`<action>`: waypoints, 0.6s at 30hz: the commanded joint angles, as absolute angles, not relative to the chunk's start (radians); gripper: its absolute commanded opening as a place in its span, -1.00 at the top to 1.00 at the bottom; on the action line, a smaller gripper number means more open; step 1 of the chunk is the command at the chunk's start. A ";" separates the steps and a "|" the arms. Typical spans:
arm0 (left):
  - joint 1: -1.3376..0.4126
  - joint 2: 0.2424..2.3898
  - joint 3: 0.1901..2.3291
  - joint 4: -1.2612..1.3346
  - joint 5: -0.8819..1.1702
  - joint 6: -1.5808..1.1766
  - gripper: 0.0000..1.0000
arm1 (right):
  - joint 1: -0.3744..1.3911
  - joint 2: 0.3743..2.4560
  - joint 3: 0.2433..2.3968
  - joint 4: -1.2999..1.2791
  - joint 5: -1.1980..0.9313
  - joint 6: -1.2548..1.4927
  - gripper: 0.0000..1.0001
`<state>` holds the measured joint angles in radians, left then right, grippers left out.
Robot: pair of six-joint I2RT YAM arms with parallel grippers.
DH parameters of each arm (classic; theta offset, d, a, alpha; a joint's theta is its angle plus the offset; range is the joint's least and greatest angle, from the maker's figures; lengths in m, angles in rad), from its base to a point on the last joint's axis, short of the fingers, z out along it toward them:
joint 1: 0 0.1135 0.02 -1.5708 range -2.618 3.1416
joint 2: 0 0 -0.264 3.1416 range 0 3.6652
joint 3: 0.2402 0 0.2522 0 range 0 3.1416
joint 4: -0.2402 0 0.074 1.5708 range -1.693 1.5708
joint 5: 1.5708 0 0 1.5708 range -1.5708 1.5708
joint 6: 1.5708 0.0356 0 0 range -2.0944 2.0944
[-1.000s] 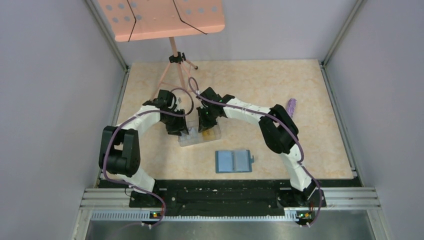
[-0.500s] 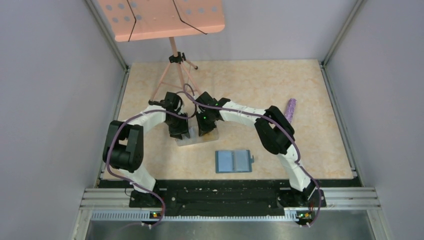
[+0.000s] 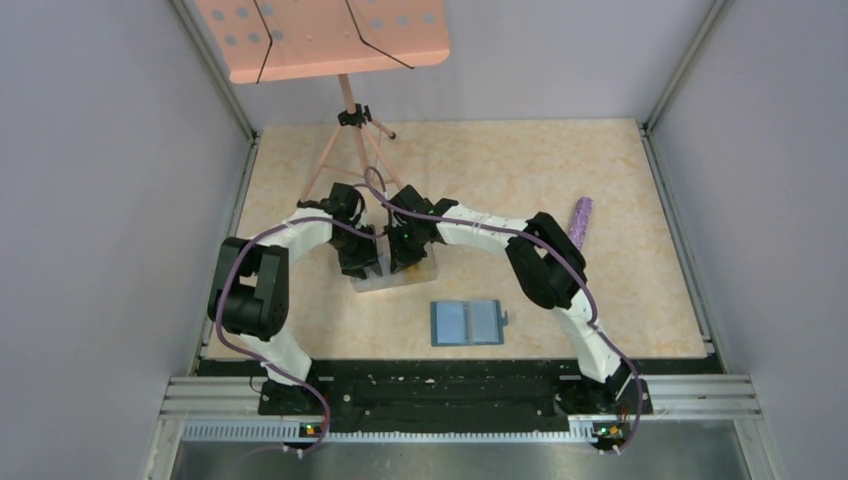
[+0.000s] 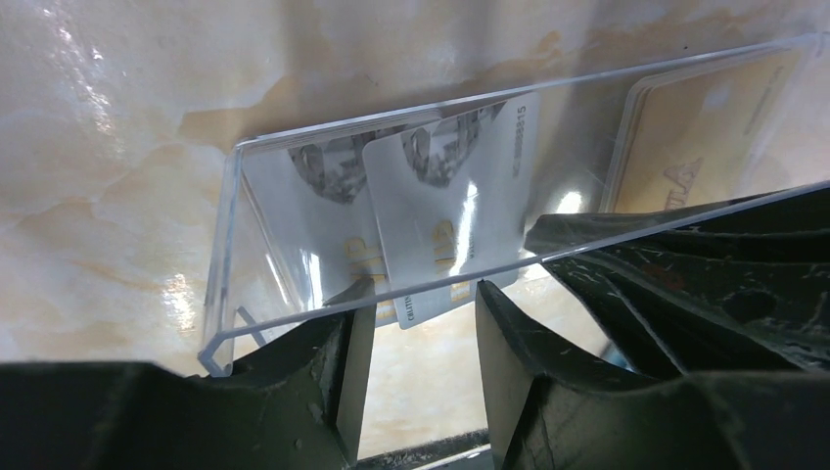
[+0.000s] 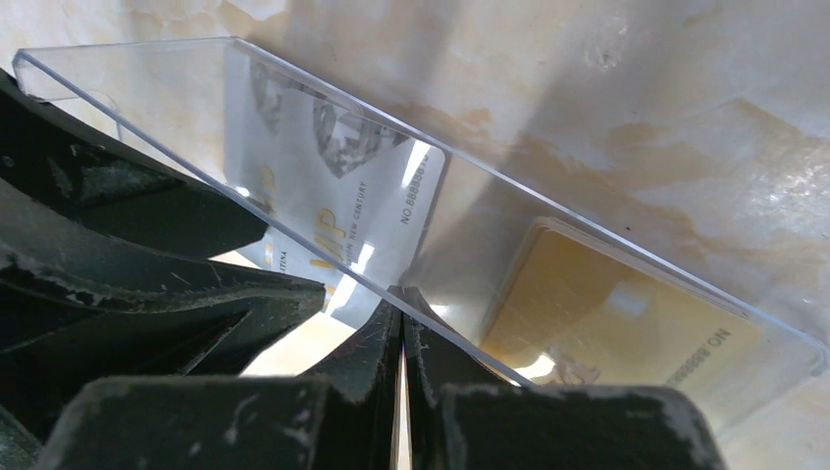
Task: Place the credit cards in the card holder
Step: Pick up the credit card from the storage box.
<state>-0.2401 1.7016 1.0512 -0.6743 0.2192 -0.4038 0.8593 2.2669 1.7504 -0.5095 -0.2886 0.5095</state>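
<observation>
The credit cards lie inside a clear plastic box (image 3: 426,270): pale grey-blue ones (image 4: 450,196) at its left end and a yellow-gold stack (image 4: 700,147) at its right. My left gripper (image 4: 421,294) is open, with its fingertips (image 4: 357,304) at the box's near wall and nothing between them. My right gripper (image 5: 401,299) is shut and empty, its tip touching the same wall between the pale card (image 5: 333,186) and the gold card (image 5: 607,313). In the top view both grippers (image 3: 365,262) (image 3: 405,260) hang side by side over the box. The card holder (image 3: 468,322) lies open nearer the bases.
A pink music stand on a tripod (image 3: 350,130) stands at the back left, just behind the arms. A purple stick-like object (image 3: 581,218) lies at the right. Grey walls close in the tabletop (image 3: 600,300) on both sides.
Both grippers have come down slightly over the clear box. The box has shifted slightly left. Neither gripper's opening has changed.
</observation>
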 commanded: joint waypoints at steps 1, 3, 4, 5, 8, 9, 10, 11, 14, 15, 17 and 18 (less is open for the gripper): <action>-0.241 1.741 1.054 -0.567 0.282 -0.416 0.05 | 0.877 2.356 1.731 -0.499 -0.251 0.510 1.00; -0.241 1.743 1.050 -0.545 0.319 -0.426 0.06 | 0.876 2.364 1.728 -0.499 -0.250 0.515 1.00; -0.241 1.746 1.049 -0.538 0.329 -0.431 0.07 | 0.876 2.365 1.725 -0.499 -0.247 0.516 1.00; -0.241 1.746 1.046 -0.530 0.344 -0.436 0.07 | 0.877 2.366 1.721 -0.500 -0.240 0.518 1.00; -0.240 1.743 1.037 -0.512 0.376 -0.442 0.09 | 0.877 2.368 1.714 -0.509 -0.224 0.519 1.00; -0.240 1.738 1.033 -0.506 0.380 -0.445 0.10 | 0.876 2.367 1.711 -0.513 -0.219 0.519 1.00; -0.241 1.732 1.033 -0.508 0.370 -0.446 0.11 | 0.876 2.366 1.710 -0.516 -0.220 0.516 1.00; -0.240 1.729 1.035 -0.520 0.347 -0.446 0.10 | 0.876 2.361 1.707 -0.517 -0.221 0.512 1.00; -0.239 1.737 1.040 -0.543 0.302 -0.426 0.11 | 0.877 2.323 1.700 -0.513 -0.204 0.503 1.00; -0.239 1.739 1.039 -0.546 0.300 -0.423 0.13 | 0.877 2.310 1.697 -0.512 -0.197 0.497 1.00; -0.239 1.740 1.035 -0.538 0.306 -0.425 0.19 | 0.876 2.277 1.690 -0.509 -0.181 0.488 1.00; -0.239 1.737 1.033 -0.534 0.310 -0.428 0.21 | 0.877 2.262 1.678 -0.502 -0.172 0.489 1.00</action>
<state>-0.2222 1.7107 1.0508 -0.6540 0.2665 -0.4320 0.8661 2.2684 1.7409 -0.4698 -0.2840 0.5247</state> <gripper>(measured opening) 0.418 0.003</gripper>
